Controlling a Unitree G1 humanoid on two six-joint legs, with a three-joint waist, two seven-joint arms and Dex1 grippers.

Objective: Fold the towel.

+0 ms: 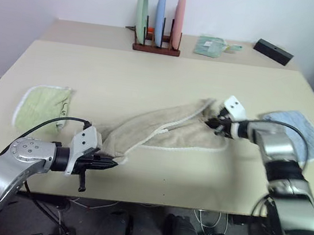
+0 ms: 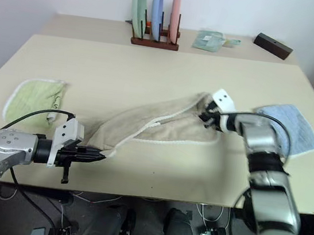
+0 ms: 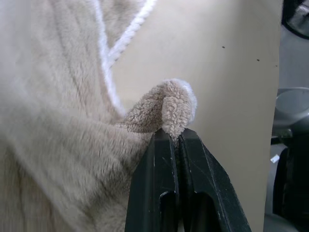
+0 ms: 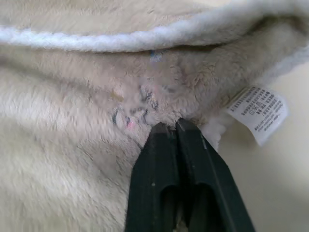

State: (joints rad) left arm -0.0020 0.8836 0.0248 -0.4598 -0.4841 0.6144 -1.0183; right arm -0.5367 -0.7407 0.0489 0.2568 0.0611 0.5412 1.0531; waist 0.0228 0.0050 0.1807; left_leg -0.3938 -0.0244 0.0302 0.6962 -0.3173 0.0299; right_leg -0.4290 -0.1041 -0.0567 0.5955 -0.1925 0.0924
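Note:
The beige towel (image 1: 167, 129) lies bunched and drawn out across the middle of the table (image 1: 150, 82), its white piped edge showing. At the towel's near left corner, my left gripper (image 1: 114, 163) is shut on a folded tip of fabric; the left wrist view shows that tip pinched between the black fingers (image 3: 159, 164). My right gripper (image 1: 212, 123) is shut on the towel's right end. In the right wrist view its fingers (image 4: 159, 154) bite the pile just below a small embroidered mark (image 4: 140, 104), beside a white care label (image 4: 258, 113).
A light green towel (image 1: 43, 105) lies at the left and a light blue towel (image 1: 300, 132) at the right edge. At the back stand a rack of three plates (image 1: 158, 28), a small green object (image 1: 211, 46) and a black box (image 1: 273, 52).

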